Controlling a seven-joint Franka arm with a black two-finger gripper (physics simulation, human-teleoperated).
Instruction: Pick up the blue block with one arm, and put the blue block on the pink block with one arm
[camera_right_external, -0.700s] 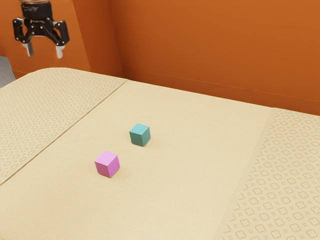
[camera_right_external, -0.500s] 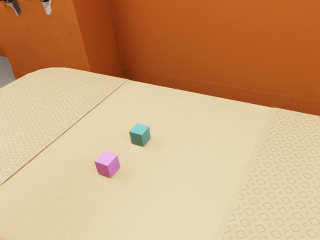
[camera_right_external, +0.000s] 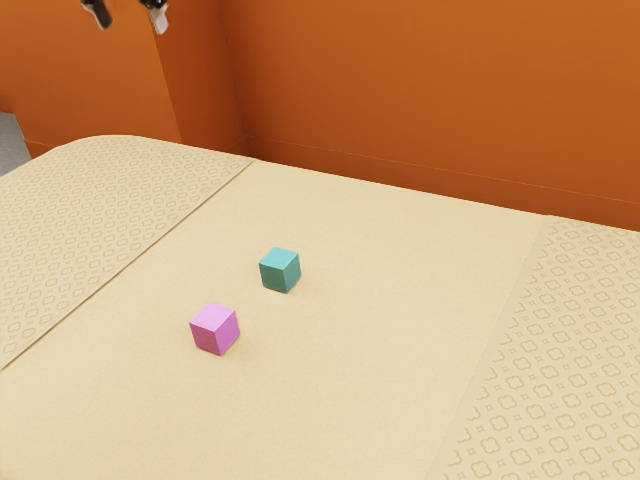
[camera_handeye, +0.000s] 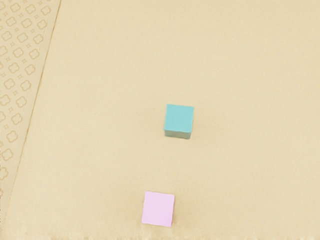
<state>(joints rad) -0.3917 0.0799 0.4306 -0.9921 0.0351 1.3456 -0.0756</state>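
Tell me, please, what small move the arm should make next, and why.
Probably carry the end effector toward the exterior view's right and down over the blue block: it hangs open, high at the upper left, and the block sits untouched on the table, apart from the pink block.

On table, rear block sits near front block, w/o touching.
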